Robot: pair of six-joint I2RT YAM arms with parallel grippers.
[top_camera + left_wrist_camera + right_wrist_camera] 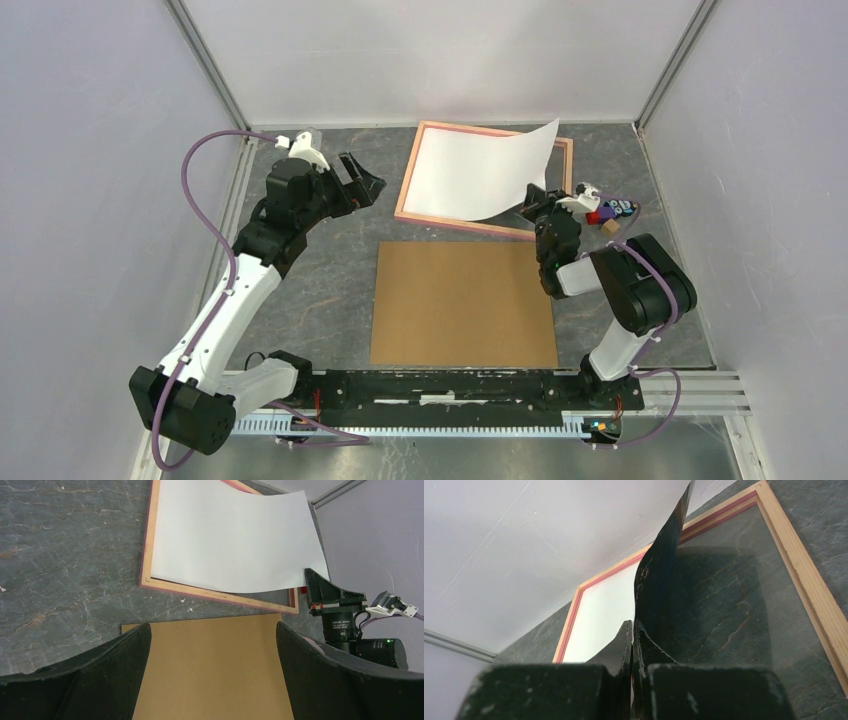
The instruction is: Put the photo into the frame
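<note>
The photo (480,175) shows its white back. Its near right edge is pinched between the fully closed fingers of the right gripper (533,203). From that grip the sheet curves up and away to the gripper's left. Its left part lies flat inside the frame (440,222), and its far right corner lifts above the frame's far rail. In the right wrist view the lifted part of the photo (659,595) rises as a dark curl straight out of the gripper (631,630). Right of the fingers, the grey table shows through the uncovered part of the frame (804,575).

The frame lies flat on the table (320,270), under and beyond the right gripper. A brown board (465,303) lies flat on the near side of that gripper, just short of the frame's near rail.

The left gripper (360,185) hangs to the frame's left, well apart from the right one. Its fingers (120,665) are spread as wide as they go, with nothing between them. In its wrist view the board (210,665) lies between the fingers and the photo (235,540) lies ahead.
</note>
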